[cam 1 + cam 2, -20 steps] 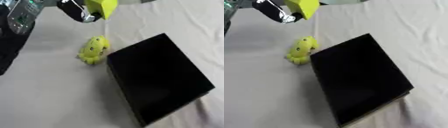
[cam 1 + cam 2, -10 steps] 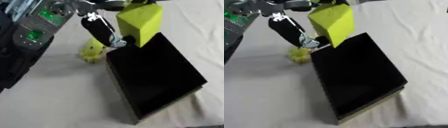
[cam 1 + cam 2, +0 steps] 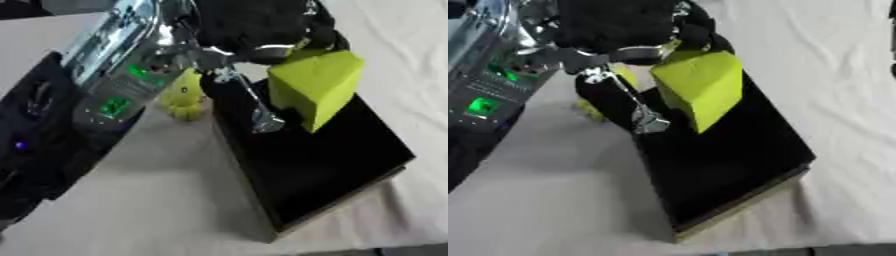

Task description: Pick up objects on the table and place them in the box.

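Note:
My left hand [image 3: 262, 25] reaches in from the upper left and is shut on a lime-green wedge-shaped block [image 3: 317, 87], held above the far part of the black box [image 3: 324, 165]. The thumb [image 3: 249, 100] hangs down beside the block. A small yellow-green toy [image 3: 182, 97] lies on the table just left of the box, partly hidden by my arm. A bit of my right hand shows at the right edge of the right eye view.
My left forearm [image 3: 122, 85], silver with green lights, covers the upper left of the views. The table is covered with a pale cloth [image 3: 833, 75] with folds to the right of the box.
The left hand has carried the green block rightward, from above the toy to over the box. The camera has shifted too.

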You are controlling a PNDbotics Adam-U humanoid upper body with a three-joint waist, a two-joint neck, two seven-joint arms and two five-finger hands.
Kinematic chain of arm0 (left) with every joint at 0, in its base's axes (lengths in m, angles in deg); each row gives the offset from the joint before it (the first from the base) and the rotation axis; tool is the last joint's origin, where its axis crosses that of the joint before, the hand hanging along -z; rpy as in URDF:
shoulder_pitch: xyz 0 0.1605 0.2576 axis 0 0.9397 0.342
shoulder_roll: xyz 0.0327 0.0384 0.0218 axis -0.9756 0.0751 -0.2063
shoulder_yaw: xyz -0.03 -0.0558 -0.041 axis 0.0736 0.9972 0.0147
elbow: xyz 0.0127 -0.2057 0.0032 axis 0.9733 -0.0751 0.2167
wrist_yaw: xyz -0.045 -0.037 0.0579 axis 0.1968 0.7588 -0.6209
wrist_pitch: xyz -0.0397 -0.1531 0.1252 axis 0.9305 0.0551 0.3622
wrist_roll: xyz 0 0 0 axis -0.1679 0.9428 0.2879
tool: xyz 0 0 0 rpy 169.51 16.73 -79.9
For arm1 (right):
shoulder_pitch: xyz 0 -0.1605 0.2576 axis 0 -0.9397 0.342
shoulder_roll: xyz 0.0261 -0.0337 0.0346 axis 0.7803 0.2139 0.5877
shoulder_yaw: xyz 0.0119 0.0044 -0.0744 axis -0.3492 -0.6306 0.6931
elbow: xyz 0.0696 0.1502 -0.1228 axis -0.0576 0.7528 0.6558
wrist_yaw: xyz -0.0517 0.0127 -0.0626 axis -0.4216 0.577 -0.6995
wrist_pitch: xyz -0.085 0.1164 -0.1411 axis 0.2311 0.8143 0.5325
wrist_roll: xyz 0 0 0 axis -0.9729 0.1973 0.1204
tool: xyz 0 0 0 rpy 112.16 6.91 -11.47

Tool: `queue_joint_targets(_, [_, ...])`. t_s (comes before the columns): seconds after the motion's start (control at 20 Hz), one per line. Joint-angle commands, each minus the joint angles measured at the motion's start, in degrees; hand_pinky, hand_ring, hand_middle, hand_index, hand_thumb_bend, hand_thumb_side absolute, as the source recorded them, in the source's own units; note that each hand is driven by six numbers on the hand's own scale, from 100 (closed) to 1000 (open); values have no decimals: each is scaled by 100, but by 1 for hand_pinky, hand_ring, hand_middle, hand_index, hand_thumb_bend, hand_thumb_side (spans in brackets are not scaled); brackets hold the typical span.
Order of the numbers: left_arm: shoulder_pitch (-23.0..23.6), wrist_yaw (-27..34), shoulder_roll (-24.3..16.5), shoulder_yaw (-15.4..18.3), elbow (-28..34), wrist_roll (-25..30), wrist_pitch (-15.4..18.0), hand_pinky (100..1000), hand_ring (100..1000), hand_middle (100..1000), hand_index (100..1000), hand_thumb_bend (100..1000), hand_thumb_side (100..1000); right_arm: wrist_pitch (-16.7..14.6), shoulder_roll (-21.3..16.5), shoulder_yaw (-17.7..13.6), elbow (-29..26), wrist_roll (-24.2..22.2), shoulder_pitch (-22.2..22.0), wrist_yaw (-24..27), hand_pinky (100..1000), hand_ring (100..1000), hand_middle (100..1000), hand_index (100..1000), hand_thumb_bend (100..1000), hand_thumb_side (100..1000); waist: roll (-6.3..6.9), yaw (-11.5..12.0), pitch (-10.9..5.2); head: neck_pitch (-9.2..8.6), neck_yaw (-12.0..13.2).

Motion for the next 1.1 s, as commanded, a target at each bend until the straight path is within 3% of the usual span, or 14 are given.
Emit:
queue_joint_targets(0.05, [6,-228,135,-28,-71,11,72,716,696,617,726,100,444,6,-115,-68,-84,22,35,-12,856,790,683,833,100,1000,-31,1,-73,5,-29])
queue_joint_targets(0.4, [186,-908,488,-131,-839,-279,272,717,700,623,729,122,454,-18,-48,-52,-84,11,86,15,856,790,682,832,100,1000,-48,-112,-12,-78,26])
queue_joint_targets(0.8, [357,-1263,766,-204,-1793,-862,620,722,710,647,736,146,461,-13,21,-57,-84,14,113,30,856,790,680,831,100,1000,-52,-212,59,-154,63])
queue_joint_targets(1.0, [391,-1534,883,-249,-2202,-1023,827,742,732,673,762,208,481,-10,53,-60,-84,17,122,38,856,790,680,831,100,1000,-48,-244,77,-182,78])
queue_joint_targets(1.1, [415,-1680,923,-252,-2372,-1055,909,767,760,725,809,297,514,-11,60,-65,-84,21,127,40,856,789,679,831,100,1000,-48,-256,82,-192,80])
